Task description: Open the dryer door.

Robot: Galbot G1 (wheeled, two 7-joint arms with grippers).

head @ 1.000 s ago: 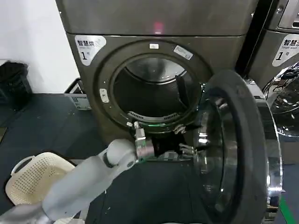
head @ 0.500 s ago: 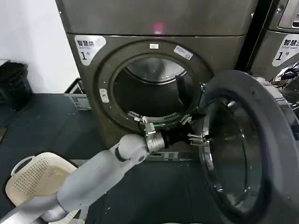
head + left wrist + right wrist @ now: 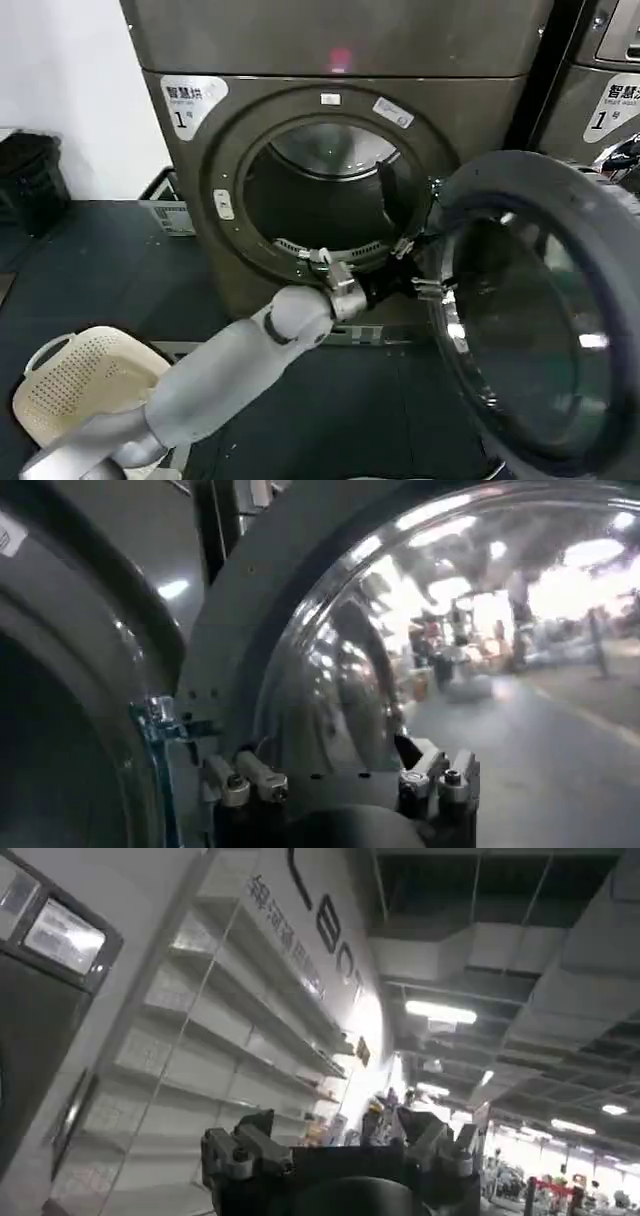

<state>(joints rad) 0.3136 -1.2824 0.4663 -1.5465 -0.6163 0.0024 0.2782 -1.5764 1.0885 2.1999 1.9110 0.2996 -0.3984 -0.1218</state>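
The dryer door [image 3: 540, 310] stands swung wide open at the right edge of the dryer [image 3: 330, 150], its grey plastic inner face and domed dark glass turned outward. The left gripper [image 3: 415, 270] reaches to the door's hinge-side rim, fingers spread apart, clamping nothing. The right gripper [image 3: 340, 1148] points roughly level, fingers parted.

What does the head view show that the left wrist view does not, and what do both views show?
Head view alone: the laundry basket on the floor, the open drum, and the whole left arm reaching to the door.
Left wrist view alone: the door's glass close up, mirroring a lit room.
Both: the left pincer, open, at the door's grey inner rim.
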